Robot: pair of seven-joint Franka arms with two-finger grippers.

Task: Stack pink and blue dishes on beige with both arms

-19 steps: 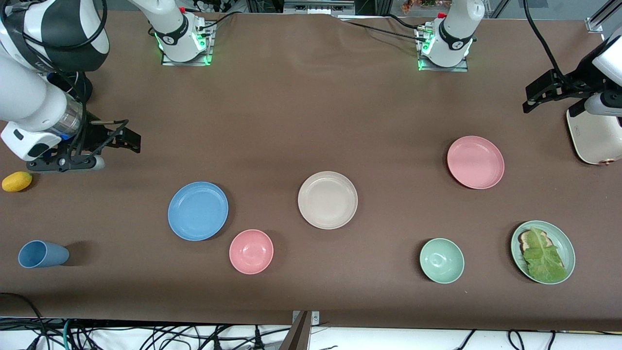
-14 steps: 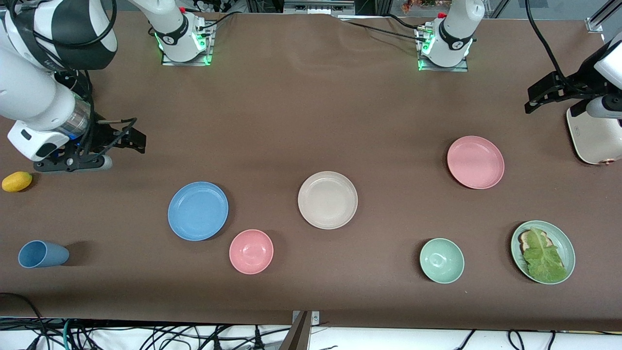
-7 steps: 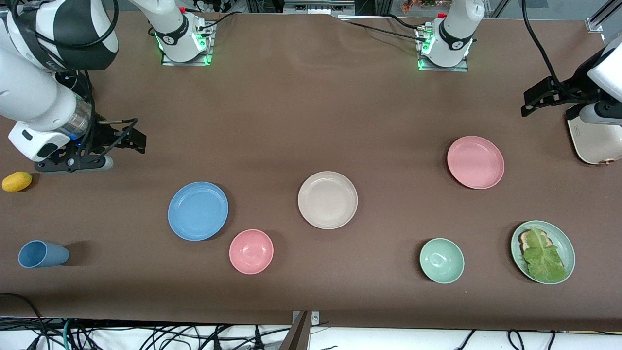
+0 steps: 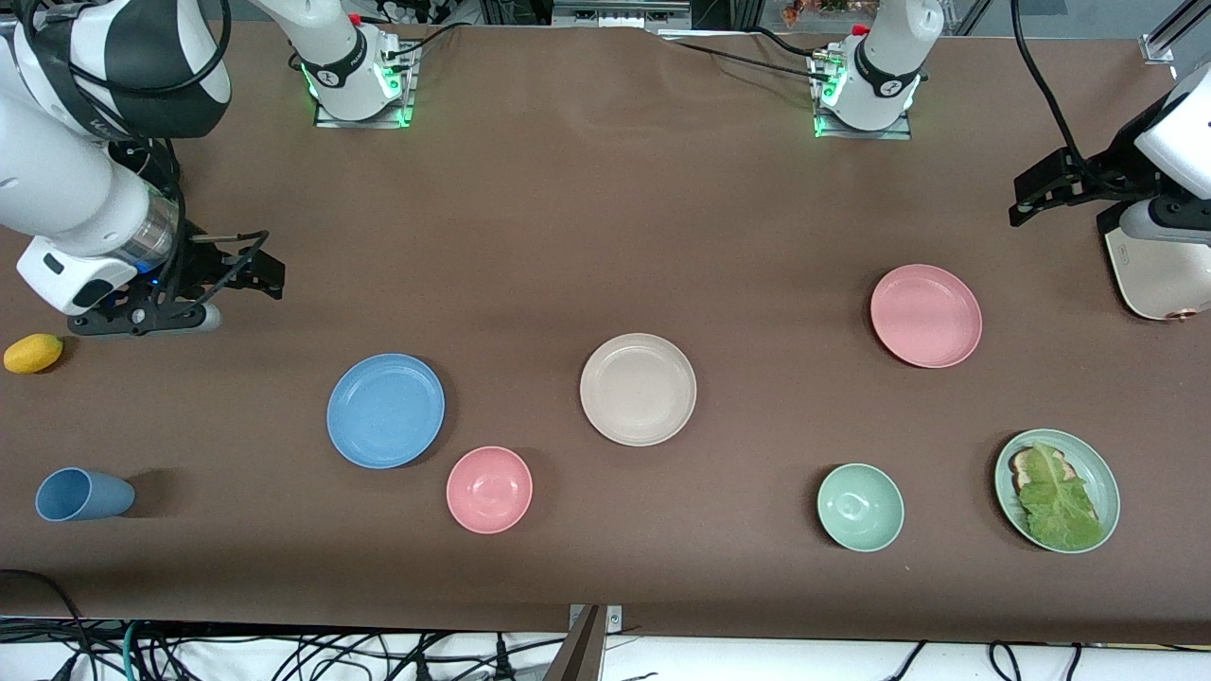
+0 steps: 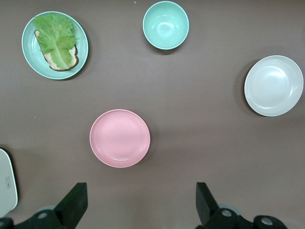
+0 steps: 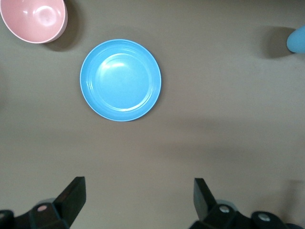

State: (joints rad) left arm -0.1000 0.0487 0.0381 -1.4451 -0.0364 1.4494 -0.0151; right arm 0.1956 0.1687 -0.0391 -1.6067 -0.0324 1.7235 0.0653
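Observation:
The blue plate point(image 4: 385, 410) point(image 6: 120, 79) lies toward the right arm's end of the table. At the middle sits the beige plate point(image 4: 638, 389) point(image 5: 273, 85), with nothing on it. Toward the left arm's end is the pink plate point(image 4: 925, 315) point(image 5: 120, 138). My right gripper point(image 4: 263, 272) point(image 6: 138, 193) hangs open over bare table short of the blue plate. My left gripper point(image 4: 1026, 194) point(image 5: 140, 198) hangs open over bare table beside the pink plate, holding nothing.
A pink bowl point(image 4: 489, 489) sits by the blue plate, nearer the camera. A green bowl point(image 4: 860, 507) and a green plate with lettuce on bread point(image 4: 1057, 490) lie near the front edge. A blue cup point(image 4: 83, 495), a yellow fruit point(image 4: 33, 353) and a cream appliance point(image 4: 1154, 274) stand at the table's ends.
Both grippers have barely moved, still open. No plate has moved.

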